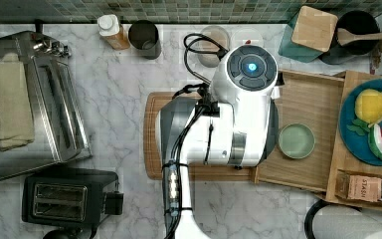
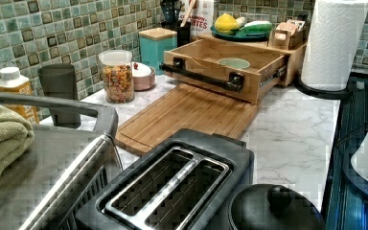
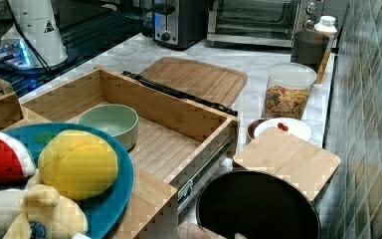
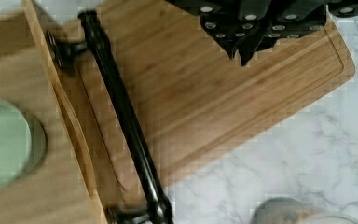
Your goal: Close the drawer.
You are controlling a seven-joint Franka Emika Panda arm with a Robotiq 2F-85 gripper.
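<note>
The drawer [image 1: 303, 99] is a light-wood box standing pulled out over the counter, also seen from the side [image 2: 206, 67] and from behind [image 3: 169, 144]. A long black bar handle [image 4: 121, 107] runs across its front [image 2: 203, 76] [image 3: 179, 93]. A pale green bowl [image 1: 296, 141] [image 3: 108, 122] sits inside it. My gripper [image 4: 241, 53] hangs shut and holding nothing over the grooved cutting board [image 4: 223, 107], apart from the handle. In the top view my white arm [image 1: 238, 114] covers the board and the drawer's front.
The cutting board [image 2: 187, 112] lies right in front of the drawer. A pasta jar [image 2: 118, 76], a dark cup [image 2: 58, 91], a toaster [image 1: 69, 199] and a toaster oven [image 1: 40, 99] stand around. A paper towel roll [image 2: 333, 43] and a fruit plate [image 1: 373, 124] are beside the drawer.
</note>
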